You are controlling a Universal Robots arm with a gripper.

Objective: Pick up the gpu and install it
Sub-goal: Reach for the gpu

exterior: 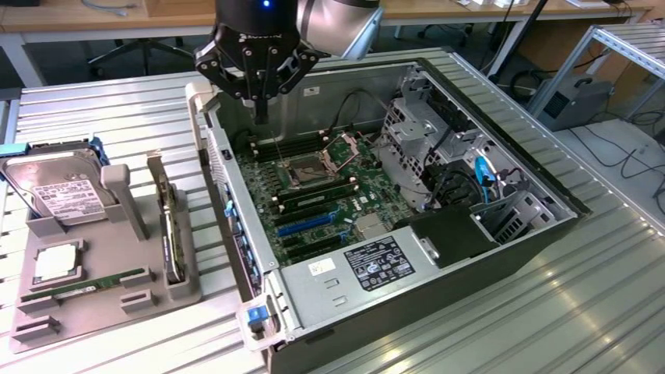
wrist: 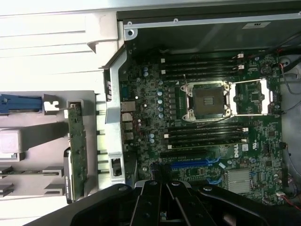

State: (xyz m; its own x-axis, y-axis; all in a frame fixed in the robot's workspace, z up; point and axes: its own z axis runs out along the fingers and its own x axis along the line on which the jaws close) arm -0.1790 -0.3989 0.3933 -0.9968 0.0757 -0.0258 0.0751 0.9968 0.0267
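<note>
The gripper (exterior: pixel 260 115) hung with its jaws pressed together and nothing between them, above the open computer case (exterior: pixel 519 187) and over the motherboard's (wrist: pixel 155 108) edge near the rear wall. The gpu (exterior: pixel 167 226) stood on its edge in a slot of the grey parts holder (exterior: pixel 99 312) on the exterior view's left, just outside the case wall, well apart from the gripper and touched by nothing. Judging from that, the pick-up step was not yet done and the work stood at the approach. A grasp would call for the jaws to part, line up with the card's thin upper edge and straddle it squarely, since so slim a board could tip or twist in its slot if caught off-centre. Seating it would then call for careful alignment with the long blue expansion slot (wrist: pixel 195 164) on the board, with the end bracket towards the rear wall. By count there was one gpu, one silver hard drive (exterior: pixel 58 191) upright at the holder's far end, one green memory stick (exterior: pixel 89 282) standing on its long edge in the holder, one open processor socket (wrist: pixel 209 99) and one gripper. Dark memory slots ran on both sides of the socket, too fine to count surely.
</note>
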